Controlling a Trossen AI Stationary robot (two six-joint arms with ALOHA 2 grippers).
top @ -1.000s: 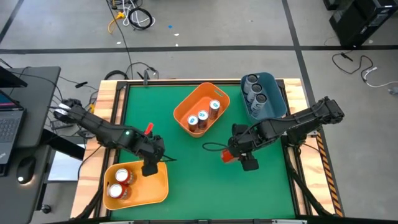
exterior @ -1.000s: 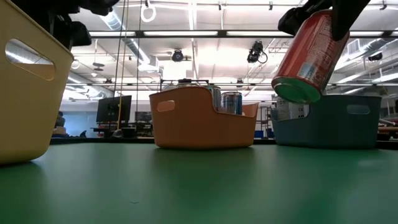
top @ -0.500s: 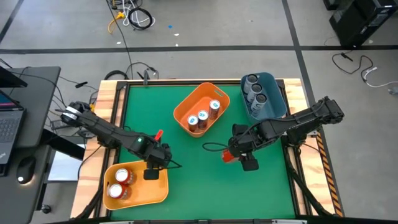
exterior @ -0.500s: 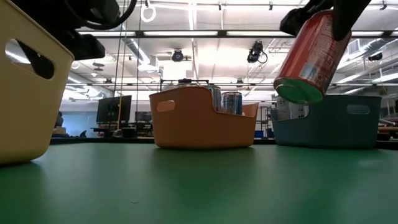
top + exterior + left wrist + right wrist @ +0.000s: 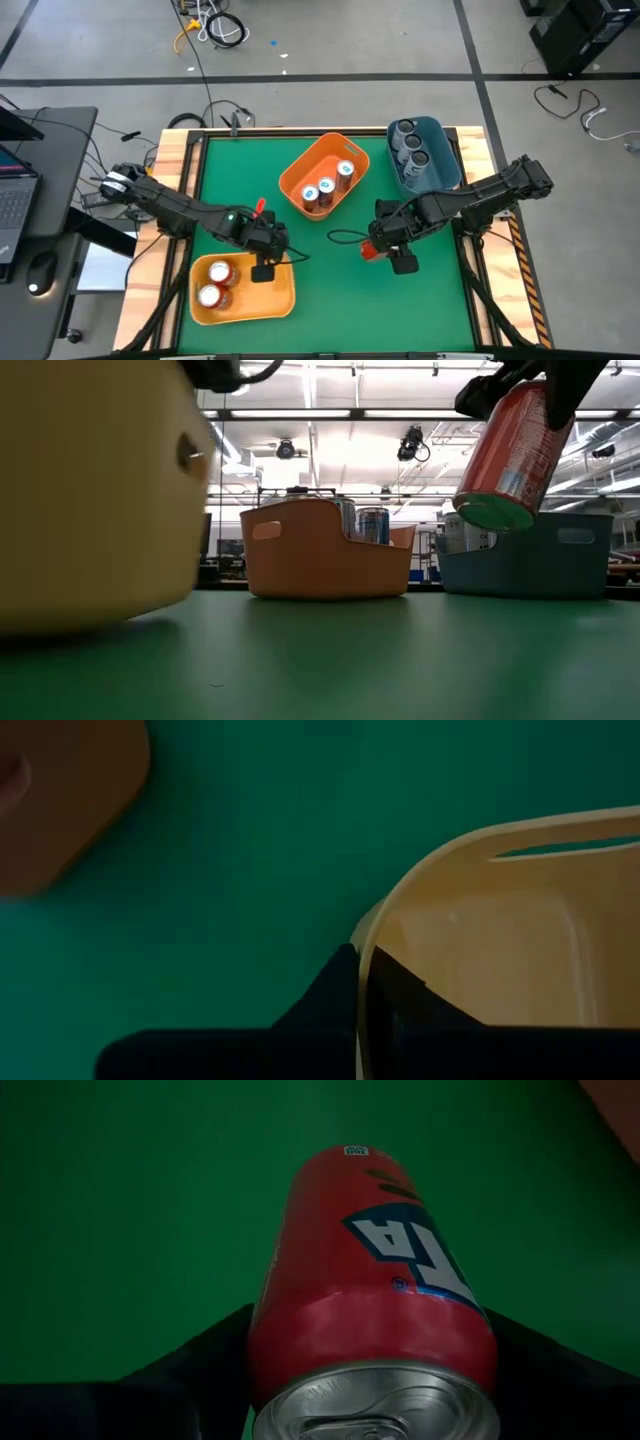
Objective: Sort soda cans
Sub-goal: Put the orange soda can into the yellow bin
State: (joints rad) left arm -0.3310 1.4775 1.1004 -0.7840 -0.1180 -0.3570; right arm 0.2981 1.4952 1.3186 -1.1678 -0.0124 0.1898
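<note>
My left gripper (image 5: 265, 268) stands at the far right corner of the yellow bin (image 5: 243, 290), shut on its wall. Two red soda cans (image 5: 215, 283) stand upright inside that bin. My right gripper (image 5: 380, 250), right of the table's middle, is shut on a third red soda can (image 5: 513, 455), which hangs above the green table. The orange bin (image 5: 323, 175) holds white-and-blue cans (image 5: 327, 187). The blue bin (image 5: 425, 155) holds silvery-grey cans (image 5: 410, 145). My left gripper pinches the yellow bin's upper rim (image 5: 374, 932) at a rounded corner, one finger (image 5: 325, 995) outside the wall and one (image 5: 410, 995) inside. The fingers come from above, slanting down. The bin rests on the table. My right gripper pinches the red can's round sides (image 5: 262, 1320) between its two fingers, near the can's upper, silvery end (image 5: 375, 1405). The fingers come from above and lie along the can. The can hangs tilted, its lower end (image 5: 493, 512) clear of the table.
The orange bin sits at the table's far middle and the blue bin at its far right corner. Open green tabletop (image 5: 330, 290) lies between the yellow bin and my right gripper. A cable (image 5: 340, 236) runs beside the right arm.
My left gripper has gone toward the table's right edge and sunk a little, taking hold of the yellow bin's rim. The bin, with its two cans, has slid along the table toward the right. The red can in my right gripper has stayed up in place.
</note>
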